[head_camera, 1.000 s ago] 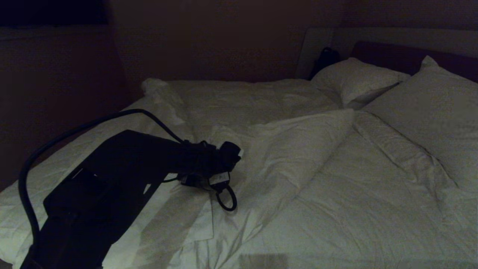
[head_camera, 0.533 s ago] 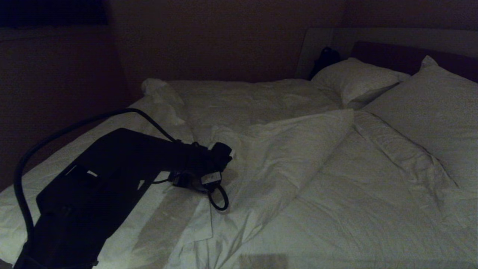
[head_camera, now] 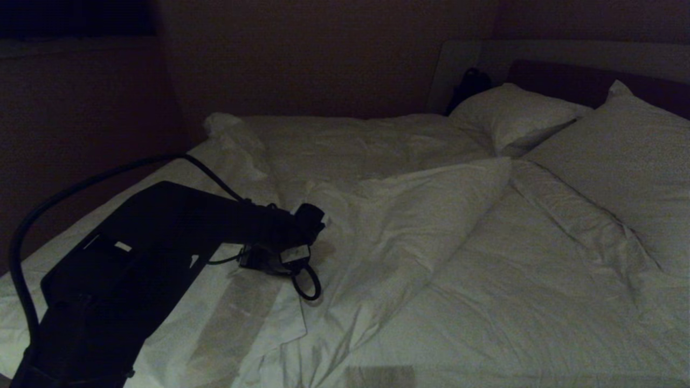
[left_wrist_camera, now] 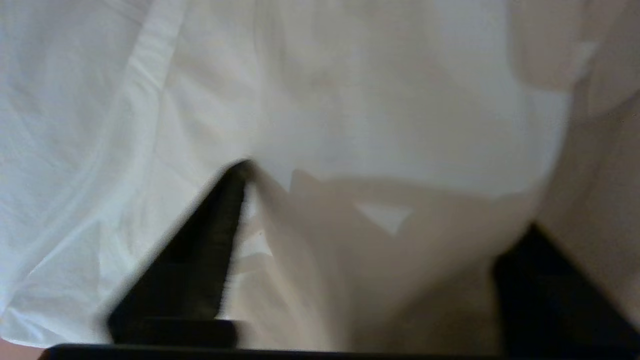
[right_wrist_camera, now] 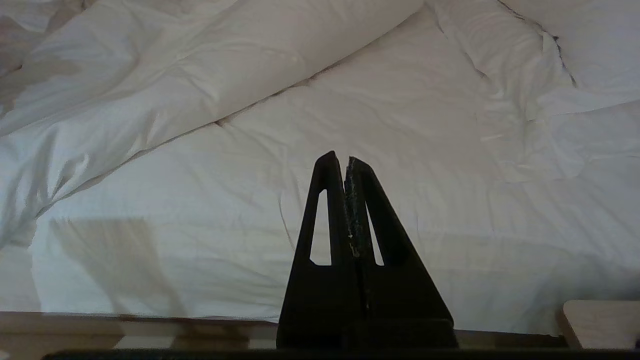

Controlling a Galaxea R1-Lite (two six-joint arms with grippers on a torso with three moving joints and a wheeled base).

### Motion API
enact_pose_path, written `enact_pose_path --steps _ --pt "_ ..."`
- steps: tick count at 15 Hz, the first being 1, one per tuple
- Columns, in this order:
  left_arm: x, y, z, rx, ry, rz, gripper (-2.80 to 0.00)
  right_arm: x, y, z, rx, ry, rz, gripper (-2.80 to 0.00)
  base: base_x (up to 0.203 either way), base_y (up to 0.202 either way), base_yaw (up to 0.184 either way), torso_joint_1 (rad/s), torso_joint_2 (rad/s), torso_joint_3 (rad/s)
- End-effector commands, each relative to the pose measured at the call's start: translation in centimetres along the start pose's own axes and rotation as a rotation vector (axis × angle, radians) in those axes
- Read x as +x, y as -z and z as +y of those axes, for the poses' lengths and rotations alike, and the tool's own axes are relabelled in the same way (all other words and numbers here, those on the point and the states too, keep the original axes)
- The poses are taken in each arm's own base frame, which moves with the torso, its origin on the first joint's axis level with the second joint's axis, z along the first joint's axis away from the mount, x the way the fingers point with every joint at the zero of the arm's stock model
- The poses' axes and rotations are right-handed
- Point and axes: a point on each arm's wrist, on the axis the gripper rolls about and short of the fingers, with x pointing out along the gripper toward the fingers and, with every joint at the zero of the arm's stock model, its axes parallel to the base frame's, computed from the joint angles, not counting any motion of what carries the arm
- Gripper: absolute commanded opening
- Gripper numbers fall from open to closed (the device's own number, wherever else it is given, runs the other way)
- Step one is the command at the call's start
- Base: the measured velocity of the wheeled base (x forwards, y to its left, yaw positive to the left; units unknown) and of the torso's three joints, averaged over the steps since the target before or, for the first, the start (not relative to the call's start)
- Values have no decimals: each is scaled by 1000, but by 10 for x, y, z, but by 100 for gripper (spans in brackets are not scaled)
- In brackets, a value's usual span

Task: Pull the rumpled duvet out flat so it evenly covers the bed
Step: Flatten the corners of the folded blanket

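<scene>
The left gripper (left_wrist_camera: 380,210), fingers spread with white cloth bunched between them, sits on the folded duvet (head_camera: 409,215) left of the bed's (head_camera: 582,59) middle; the right gripper (right_wrist_camera: 346,161) hangs pressed together near the bed's near edge.

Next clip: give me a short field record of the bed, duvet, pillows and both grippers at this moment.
bed: wide, white bedding, dark headboard at the far right of the head view
duvet: rumpled, a thick fold running diagonally across the middle, not yet flat
pillows: two, at the headboard end
left gripper: over the duvet's fold at the robot's left, fingers apart with white cloth between them
right gripper: shut, empty, pointing at the bed from its near edge
task status: not finished
</scene>
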Motion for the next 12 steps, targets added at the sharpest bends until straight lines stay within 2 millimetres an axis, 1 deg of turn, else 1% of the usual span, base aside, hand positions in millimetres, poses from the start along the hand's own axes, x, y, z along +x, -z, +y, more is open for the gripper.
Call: enact_pose_path --steps 1,3,4,7,10,12 --pt "-4 -3 3 -11 -1 -10 -280 0 0 0 0 0 0 -280 0 0 0 0 0 0" --pt "-5 -4 4 -12 0 -11 -280 0 0 0 0 -2 0 -280 0 0 0 0 0 0" --pt "-11 -8 10 -26 5 -22 -280 0 0 0 0 0 1 -280 0 0 0 0 0 0" --pt "-15 -8 14 -31 7 -23 -280 0 0 0 0 0 1 -280 0 0 0 0 0 0" --pt "-27 -9 30 -54 10 -28 -280 0 0 0 0 0 1 -280 0 0 0 0 0 0" --pt "-33 -14 44 -81 9 -37 -280 0 0 0 0 0 1 -280 0 0 0 0 0 0"
